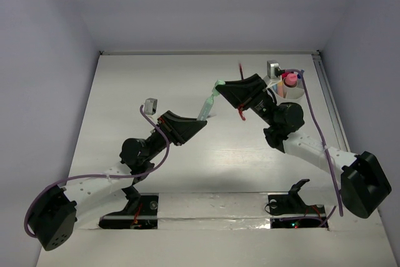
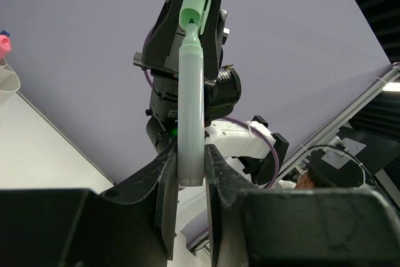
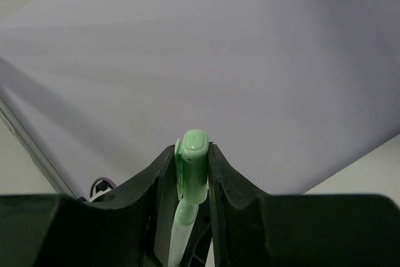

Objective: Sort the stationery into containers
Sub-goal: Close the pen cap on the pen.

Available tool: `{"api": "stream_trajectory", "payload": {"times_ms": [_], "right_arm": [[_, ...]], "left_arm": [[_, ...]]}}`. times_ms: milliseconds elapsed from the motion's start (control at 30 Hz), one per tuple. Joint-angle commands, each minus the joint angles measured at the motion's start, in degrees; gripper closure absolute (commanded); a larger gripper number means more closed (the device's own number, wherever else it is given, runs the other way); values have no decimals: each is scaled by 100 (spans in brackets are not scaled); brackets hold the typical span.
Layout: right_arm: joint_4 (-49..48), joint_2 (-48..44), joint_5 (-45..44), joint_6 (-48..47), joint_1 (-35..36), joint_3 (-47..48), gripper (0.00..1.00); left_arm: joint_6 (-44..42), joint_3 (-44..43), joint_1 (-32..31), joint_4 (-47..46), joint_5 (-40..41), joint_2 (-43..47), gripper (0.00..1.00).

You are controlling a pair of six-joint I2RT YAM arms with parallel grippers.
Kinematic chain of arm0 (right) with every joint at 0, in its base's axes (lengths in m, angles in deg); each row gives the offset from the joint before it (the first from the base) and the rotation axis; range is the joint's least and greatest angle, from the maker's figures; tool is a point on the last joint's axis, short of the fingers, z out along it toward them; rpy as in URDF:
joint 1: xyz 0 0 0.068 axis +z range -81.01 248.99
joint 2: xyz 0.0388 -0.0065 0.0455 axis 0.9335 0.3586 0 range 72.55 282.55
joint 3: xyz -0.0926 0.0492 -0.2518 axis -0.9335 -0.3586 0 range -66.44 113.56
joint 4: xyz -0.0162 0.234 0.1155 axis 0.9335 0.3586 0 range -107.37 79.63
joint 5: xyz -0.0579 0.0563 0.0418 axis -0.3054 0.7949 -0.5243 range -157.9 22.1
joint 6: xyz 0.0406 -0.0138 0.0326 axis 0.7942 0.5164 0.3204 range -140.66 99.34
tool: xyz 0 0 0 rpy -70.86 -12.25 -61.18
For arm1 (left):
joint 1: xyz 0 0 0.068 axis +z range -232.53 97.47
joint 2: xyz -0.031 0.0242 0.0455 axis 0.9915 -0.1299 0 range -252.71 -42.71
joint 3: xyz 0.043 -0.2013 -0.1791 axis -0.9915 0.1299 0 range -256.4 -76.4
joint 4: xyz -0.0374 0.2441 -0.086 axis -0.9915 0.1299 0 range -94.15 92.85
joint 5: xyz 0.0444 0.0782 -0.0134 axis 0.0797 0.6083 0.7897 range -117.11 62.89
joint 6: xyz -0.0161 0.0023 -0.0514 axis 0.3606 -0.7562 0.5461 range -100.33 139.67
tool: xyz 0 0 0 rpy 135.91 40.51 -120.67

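Between left pincer (image 2: 189, 157) and right pincer (image 3: 191, 154), a smooth pale-green highlighter (image 2: 190, 92).

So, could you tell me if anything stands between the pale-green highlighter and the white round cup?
The right arm's black wrist lies between the pale-green highlighter and the white round cup; the right gripper clamps the cap, the left gripper the barrel.

left pincer (image 1: 201, 119), highlighter (image 1: 208, 104) between, right pincer (image 1: 220, 87)
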Motion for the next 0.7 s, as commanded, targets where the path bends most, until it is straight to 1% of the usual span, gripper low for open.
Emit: {"api": "stream_trajectory", "payload": {"times_ms": [0,300,667], "right_arm": [[-401,8,-48,-24,58,259,100],[-374,184,66,20,111,381,100],[-392,298,84,72,216,259,100]], "left_arm": [[-119,-56,46,-717,-62,141,100],[-110,-65,98,-699,-62,141,100],[-181,-109,151,-655,-63,185,100]]}}
